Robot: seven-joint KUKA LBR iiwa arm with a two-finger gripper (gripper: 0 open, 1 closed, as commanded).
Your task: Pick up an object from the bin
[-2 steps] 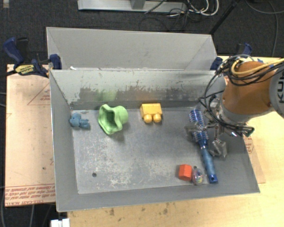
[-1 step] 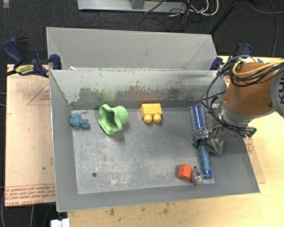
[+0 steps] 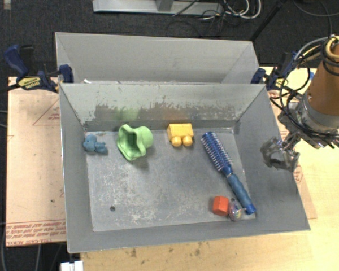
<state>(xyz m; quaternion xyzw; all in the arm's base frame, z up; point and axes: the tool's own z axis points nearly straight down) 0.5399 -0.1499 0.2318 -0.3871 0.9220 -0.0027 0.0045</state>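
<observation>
My gripper [image 3: 278,154] hangs over the bin's right sloping wall, to the right of everything on the floor, with nothing between its fingers. Nearest to it lies a blue hairbrush [image 3: 226,169], bristle head towards the back and handle running to the front right corner. At the handle's end sit a small red block [image 3: 220,206] and a tiny silvery piece [image 3: 235,212] beside it.
Along the back of the floor lie a yellow toy block with two round studs [image 3: 180,134], a green crumpled soft shape [image 3: 134,141] and a small blue figure [image 3: 94,145] at the far left. The arm with its orange cover stands outside the right rim.
</observation>
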